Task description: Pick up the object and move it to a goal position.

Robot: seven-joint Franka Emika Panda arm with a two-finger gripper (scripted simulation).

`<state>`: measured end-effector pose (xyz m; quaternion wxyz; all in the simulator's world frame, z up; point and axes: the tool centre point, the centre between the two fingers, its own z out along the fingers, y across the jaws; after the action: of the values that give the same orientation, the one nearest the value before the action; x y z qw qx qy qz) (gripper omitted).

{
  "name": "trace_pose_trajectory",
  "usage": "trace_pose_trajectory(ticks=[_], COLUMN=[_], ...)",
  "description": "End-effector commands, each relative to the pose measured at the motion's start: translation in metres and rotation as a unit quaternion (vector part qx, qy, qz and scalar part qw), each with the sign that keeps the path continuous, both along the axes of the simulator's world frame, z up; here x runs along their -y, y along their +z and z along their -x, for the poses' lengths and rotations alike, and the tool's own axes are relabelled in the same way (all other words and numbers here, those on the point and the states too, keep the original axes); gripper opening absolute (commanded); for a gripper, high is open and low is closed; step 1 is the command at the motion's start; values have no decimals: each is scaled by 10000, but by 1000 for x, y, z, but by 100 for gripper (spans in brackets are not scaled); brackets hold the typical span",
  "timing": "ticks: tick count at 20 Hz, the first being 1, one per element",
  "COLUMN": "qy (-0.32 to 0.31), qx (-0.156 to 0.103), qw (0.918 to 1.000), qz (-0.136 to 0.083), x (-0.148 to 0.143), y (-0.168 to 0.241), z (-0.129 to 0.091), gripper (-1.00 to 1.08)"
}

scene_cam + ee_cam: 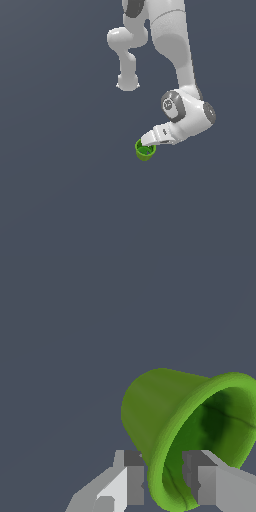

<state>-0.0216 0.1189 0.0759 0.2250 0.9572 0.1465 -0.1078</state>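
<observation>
Wrist view, nearest the lens: two grey block-shaped fingers [134, 478] of the hand [167, 483], one on each side of the flared rim of a small bright green round cup [150, 411]. One finger sits against the outer wall of the cup, the other [202, 481] lies inside the mouth, over the darker green hollow. The rim wall passes between them. The jaws are narrowed down to roughly the thickness of that wall, and the pads appear to touch it on both sides, so the hand reads as clamped on the cup's rim.

Cup orientation relative to the wrist camera: tilted, mouth turned toward the lens and to one side, the narrower closed base pointing away. The body tapers slightly from rim to base. A faint darker crease line shows inside the hollow.

Exterior view: the white, jointed robot arm [175, 55] comes down from the upper part of the picture, bends at a grey-capped joint [171, 105], and ends in the hand [148, 142] at the cup [145, 151]. The cup is just below centre, mouth facing upward and partly covered by the fingertips. The cup is at the very tip of the hand, on the exterior view's left of the wrist.

Surroundings: plain dark slate-grey background [55, 190] in both views. Cannot tell whether the cup rests on this surface or is lifted off it; no shadow or contact edge is visible.
</observation>
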Motion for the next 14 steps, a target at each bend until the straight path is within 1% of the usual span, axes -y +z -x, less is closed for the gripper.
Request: trace_pose_trajectory(ticks=[1,9,12,14], qy=[14,16,15,14], qx=[6,-8,-11,-11], qw=[10000,10000,10000,10000], qz=[-2,1,-1,-3], x=[-23,-110,-132,-141], y=[3,10,12,12], z=[8,41,48,51], gripper=[-100,-100,-100,-100])
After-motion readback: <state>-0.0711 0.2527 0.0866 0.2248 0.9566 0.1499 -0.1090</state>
